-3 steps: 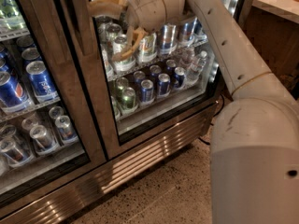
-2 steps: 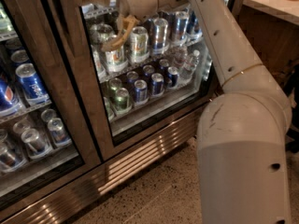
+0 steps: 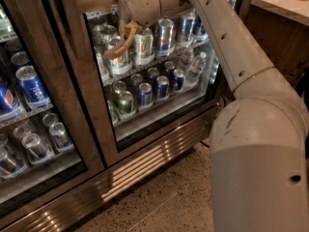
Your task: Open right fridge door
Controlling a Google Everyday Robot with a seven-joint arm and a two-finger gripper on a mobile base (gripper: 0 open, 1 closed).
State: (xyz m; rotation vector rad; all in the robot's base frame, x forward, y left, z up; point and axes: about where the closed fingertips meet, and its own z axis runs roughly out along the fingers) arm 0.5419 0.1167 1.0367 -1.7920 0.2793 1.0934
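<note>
Stainless-framed right fridge door (image 3: 159,127) shut: hook spread-fingered gripper (image 3: 110,23), now at its upper-left edge, behind frame, pull along hinge arc.

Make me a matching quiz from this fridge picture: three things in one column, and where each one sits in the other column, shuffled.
Things:
1. pincer
2. Pepsi cans
3. grille

Places:
A. along the base of the fridge
B. high up, in front of the glass of the right fridge door
C. behind the glass of the left door

Pairs: 1-B, 2-C, 3-A.
</note>
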